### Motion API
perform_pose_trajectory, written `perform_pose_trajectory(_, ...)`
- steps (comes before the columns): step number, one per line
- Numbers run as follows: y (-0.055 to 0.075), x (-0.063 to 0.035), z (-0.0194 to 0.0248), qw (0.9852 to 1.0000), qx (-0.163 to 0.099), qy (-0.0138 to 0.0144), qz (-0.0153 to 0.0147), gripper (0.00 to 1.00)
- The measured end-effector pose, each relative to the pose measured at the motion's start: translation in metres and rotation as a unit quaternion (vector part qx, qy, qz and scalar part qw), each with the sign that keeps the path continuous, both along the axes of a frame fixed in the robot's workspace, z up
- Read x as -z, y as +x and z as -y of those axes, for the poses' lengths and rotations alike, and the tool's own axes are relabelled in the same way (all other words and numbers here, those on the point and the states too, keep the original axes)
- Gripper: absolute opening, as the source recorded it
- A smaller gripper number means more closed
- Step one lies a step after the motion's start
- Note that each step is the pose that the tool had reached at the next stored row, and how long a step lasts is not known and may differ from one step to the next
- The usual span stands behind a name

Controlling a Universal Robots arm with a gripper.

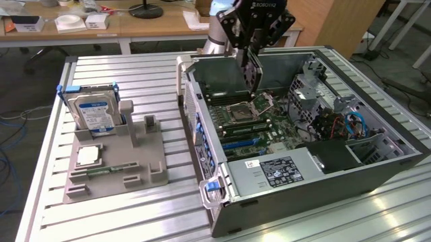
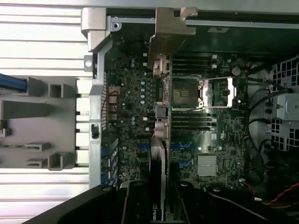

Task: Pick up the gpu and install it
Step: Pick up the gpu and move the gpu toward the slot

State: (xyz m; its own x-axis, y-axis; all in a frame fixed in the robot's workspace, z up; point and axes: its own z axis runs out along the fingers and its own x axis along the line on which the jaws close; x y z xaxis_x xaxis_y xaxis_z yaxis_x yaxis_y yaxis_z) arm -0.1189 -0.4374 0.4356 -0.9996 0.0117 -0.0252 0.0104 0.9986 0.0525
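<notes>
Hovering over the open case [image 1: 289, 201], my gripper [image 1: 251, 48] clamped the gpu [image 1: 254, 73] edge-on; seating it, I judged, demanded exact alignment with the blue slot [image 1: 241, 143].

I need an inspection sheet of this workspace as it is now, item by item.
Surface: slatted metal table carrying a grey fixture and an open computer case.
Job's things: gpu held upright above the motherboard, not in a slot.
Clutter: hard drive standing in the fixture.
Grippers: gripper shut on the gpu.
Cables: blue cables inside the case; floor cables beside the table.
Surroundings: wooden desks behind.
</notes>
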Motion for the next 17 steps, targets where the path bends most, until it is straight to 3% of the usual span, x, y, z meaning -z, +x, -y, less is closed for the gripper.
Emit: perform_pose_trajectory(17, 0.052, 0.0000, 0.0000, 1.0000, 0.000, 0.0000, 0.0000, 0.26)
